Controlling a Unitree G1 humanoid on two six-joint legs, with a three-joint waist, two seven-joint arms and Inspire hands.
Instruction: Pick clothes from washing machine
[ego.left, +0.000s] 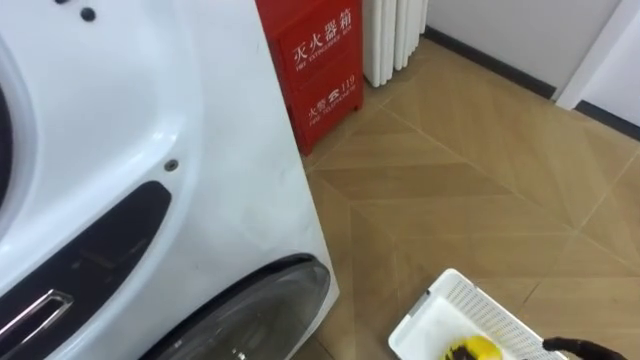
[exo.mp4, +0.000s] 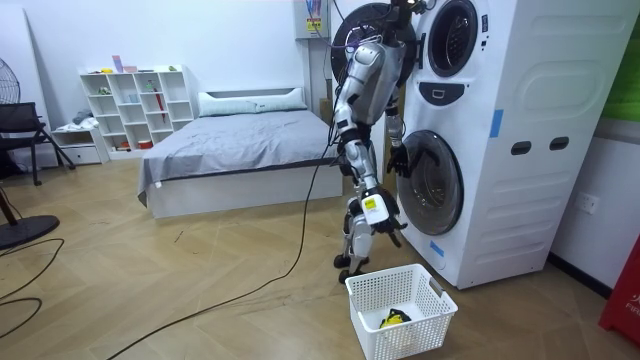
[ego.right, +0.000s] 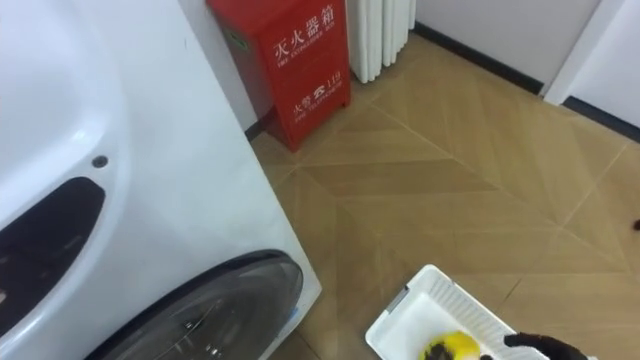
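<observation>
I stand facing a white stacked washing machine. Its lower round door has dark glass and looks closed. My left hand hovers in front of that door with its fingers spread and nothing in them. My right hand hangs low by my thigh, fingers relaxed and empty; a dark sliver of my right hand is at the bottom edge. On the floor to my right a white laundry basket holds a yellow and black garment.
A red cabinet stands beside the machine, a white radiator past it. The upper machine's door stands open by my head. A bed and shelf lie behind me across wooden floor.
</observation>
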